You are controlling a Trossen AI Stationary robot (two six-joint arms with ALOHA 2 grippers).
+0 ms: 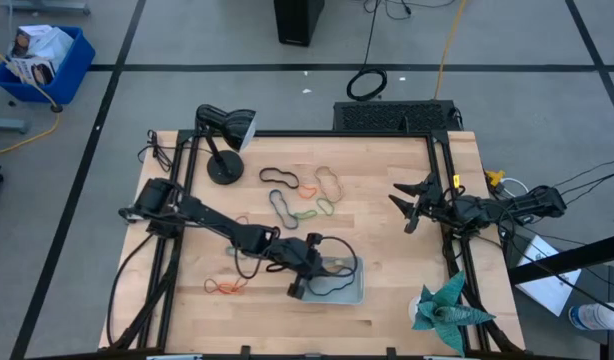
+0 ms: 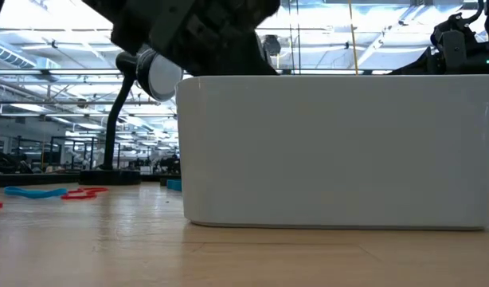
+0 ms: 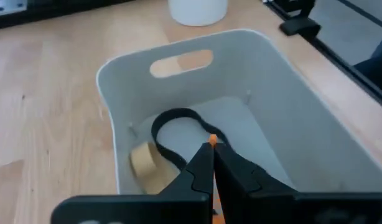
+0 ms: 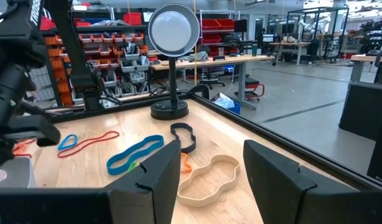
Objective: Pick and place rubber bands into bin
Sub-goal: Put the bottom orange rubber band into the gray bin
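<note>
Rubber bands scattered mid-table, black band curled inside the bin, left gripper pinched on an orange band over it, right gripper partly open, empty.

The light wooden counter carries a black desk lamp at its far left, loose rubber bands across its middle, the pale bin near its front edge, and a teal paper figure at the near right.
</note>
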